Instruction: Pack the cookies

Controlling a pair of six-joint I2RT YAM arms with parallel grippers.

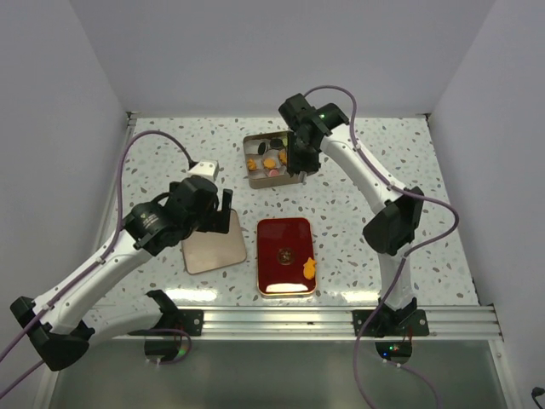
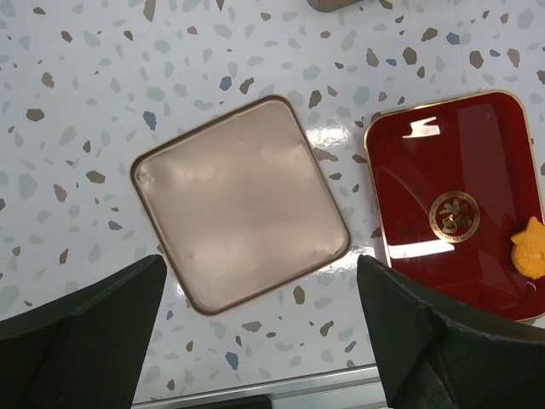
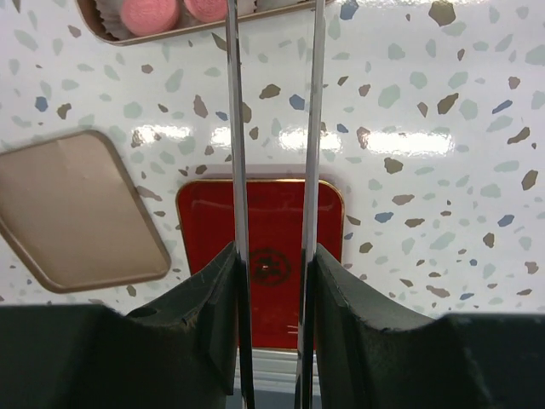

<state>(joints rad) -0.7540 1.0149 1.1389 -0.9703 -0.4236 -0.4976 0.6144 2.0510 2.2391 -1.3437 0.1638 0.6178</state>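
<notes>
Several cookies [image 1: 269, 162] in orange, pink and dark colours lie in an open square tin [image 1: 249, 179] at the back centre. One irregular orange cookie [image 1: 309, 268] lies on the red tray [image 1: 285, 243], and it also shows in the left wrist view [image 2: 528, 247]. My right gripper [image 1: 300, 162] hovers over the tin's right side, shut on the metal tongs [image 3: 238, 170], whose two blades point toward the tin. Two pink cookies [image 3: 149, 13] show at the tin's near edge. My left gripper [image 1: 218, 204] is open and empty above the tin lid [image 2: 243, 200].
The tan tin lid [image 1: 213, 249] lies flat left of the red tray [image 2: 456, 179], near the front rail. A small white block [image 1: 203, 169] is fixed to the left gripper. Walls close in the table on three sides.
</notes>
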